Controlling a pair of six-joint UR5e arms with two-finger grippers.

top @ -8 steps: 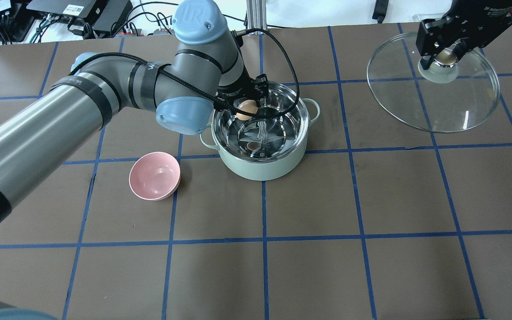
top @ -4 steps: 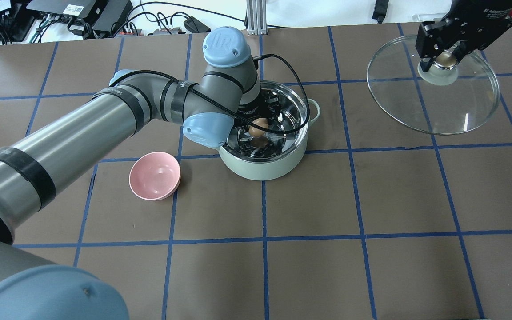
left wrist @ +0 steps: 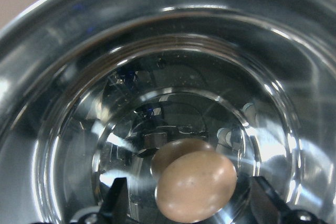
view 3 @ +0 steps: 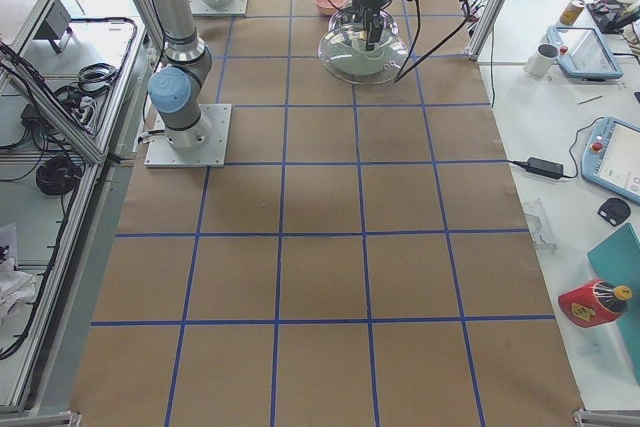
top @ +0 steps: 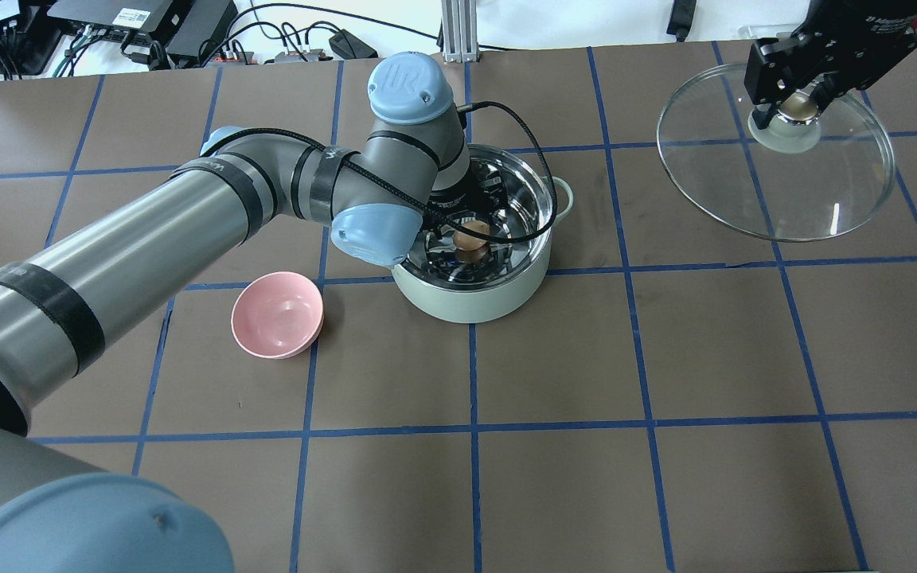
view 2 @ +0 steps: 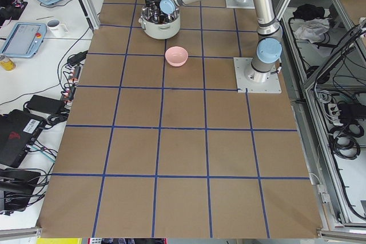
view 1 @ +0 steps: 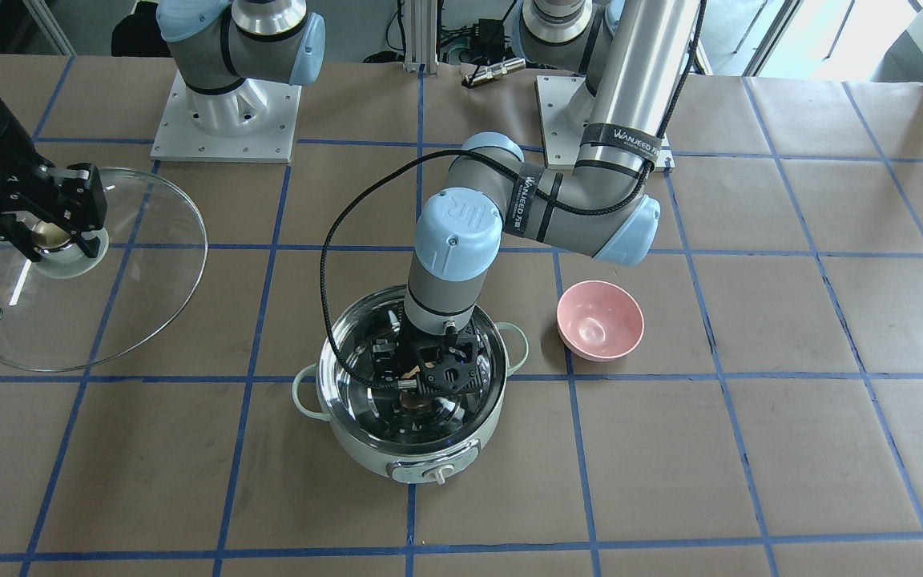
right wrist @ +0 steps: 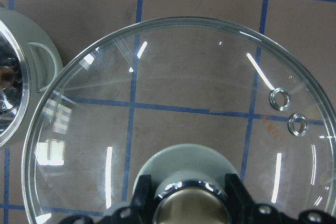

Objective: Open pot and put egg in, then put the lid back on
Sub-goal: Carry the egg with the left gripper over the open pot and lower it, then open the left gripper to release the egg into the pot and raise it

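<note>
Egg [left wrist: 195,184] sits low in the pot [top: 470,298], left jaws opening around its middle (fingertips barely visible); it looks fragile and smooth. Right gripper [top: 797,102] grips the lid [top: 825,199] by its knob, far right. Worktop [top: 586,438] is brown paper; pink bowl [top: 277,314] near-left.

The pot [top: 470,286] is a round, pale mint-green cooker with a shiny steel inside, two small loop handles and a knob on its front. It stands upright and uncovered on the table. The egg [left wrist: 195,186], small, oval and brown-tan, is low inside the pot near the middle, over its mirrored bottom. The lid [top: 817,199] is a large clear glass disc with a pale green hub and a beige knob, well apart from the pot.
</note>
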